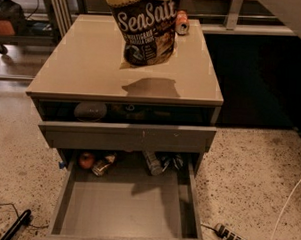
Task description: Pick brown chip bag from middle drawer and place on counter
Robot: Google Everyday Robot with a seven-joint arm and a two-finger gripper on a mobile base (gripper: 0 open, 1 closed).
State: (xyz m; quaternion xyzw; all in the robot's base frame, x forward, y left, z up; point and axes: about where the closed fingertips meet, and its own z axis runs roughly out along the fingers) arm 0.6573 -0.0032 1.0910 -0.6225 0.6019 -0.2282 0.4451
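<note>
So, brown chip bag: it hangs in the air above the back half of the counter, not touching it (its shadow lies apart from it, nearer the counter's front edge).
Gripper: over the counter, at the bag's cream top by the picture's upper edge, closed and holding the bag.
Middle drawer: pulled out below the counter's front edge, its grey floor bare; the bag is already out of it.
Orange can: lying at the counter's back edge, just beside the bag's right side in this view; how far behind the bag it is, I cannot tell.
Risk, early release: I judge the bag is too high over the counter; let go here, it may tip and slide on the glossy top.
Risk, wrong place: set down too close to the counter's front edge, it could fall into the open drawer.
Risk, the can: a lowering that drifts toward the counter's back edge may knock the can off.
Risk, the hold: a crinkled light bag held only by its top can slip out over the counter.
</note>
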